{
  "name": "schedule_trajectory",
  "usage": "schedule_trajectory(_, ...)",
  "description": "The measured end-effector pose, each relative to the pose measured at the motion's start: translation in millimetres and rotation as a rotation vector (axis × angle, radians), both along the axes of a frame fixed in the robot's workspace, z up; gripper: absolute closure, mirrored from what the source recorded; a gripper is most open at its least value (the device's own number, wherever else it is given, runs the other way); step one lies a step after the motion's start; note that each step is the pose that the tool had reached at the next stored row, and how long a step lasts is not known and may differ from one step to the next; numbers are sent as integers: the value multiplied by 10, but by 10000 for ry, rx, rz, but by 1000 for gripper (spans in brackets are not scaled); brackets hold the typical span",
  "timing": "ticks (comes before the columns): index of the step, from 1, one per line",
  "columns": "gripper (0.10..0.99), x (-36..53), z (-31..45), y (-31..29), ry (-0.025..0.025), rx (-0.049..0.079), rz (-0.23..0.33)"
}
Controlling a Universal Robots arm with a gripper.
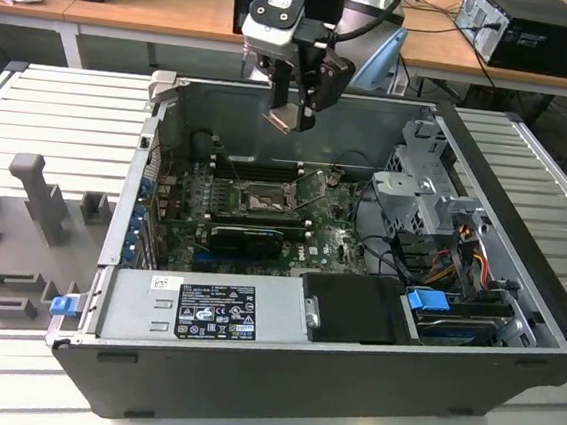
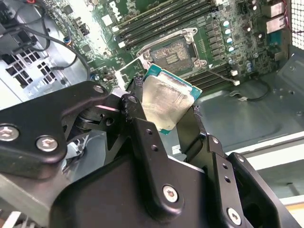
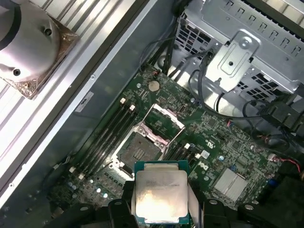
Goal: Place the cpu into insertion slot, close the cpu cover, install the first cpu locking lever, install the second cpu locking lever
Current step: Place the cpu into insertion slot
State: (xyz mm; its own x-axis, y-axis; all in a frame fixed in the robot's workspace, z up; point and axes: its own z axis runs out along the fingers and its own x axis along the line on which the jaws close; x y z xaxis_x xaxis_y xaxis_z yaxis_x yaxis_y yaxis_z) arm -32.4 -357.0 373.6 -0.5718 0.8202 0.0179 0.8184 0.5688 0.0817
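This looks like a robotics lab or an electronics workshop. An open computer case (image 1: 348, 379) lies on a ribbed metal bench (image 1: 62, 111), with a robot tool (image 1: 293, 118) above it. In the upper part of the exterior view stand wooden desks (image 1: 163, 0) and another computer tower (image 1: 532, 31).

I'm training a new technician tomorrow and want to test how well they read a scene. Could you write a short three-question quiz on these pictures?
1. True or false: the cpu is already seated in the insertion slot.
2. What does the gripper hold between its jaws? A) the cpu B) a memory stick C) nothing
3. Fill in: in the first wrist view, the insertion slot lies between two banks of long black ___ slots.

Key
1. False: the cpu is clamped in the jaws, clear of the insertion slot.
2. A
3. memory: these are the memory slots.
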Motion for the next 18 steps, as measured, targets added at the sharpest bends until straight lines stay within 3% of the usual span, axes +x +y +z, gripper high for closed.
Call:
schedule_trajectory(7,557,0,-1,0,9,-1,-921)
schedule_trajectory(18,557,0,-6,0,37,-15,-1905)
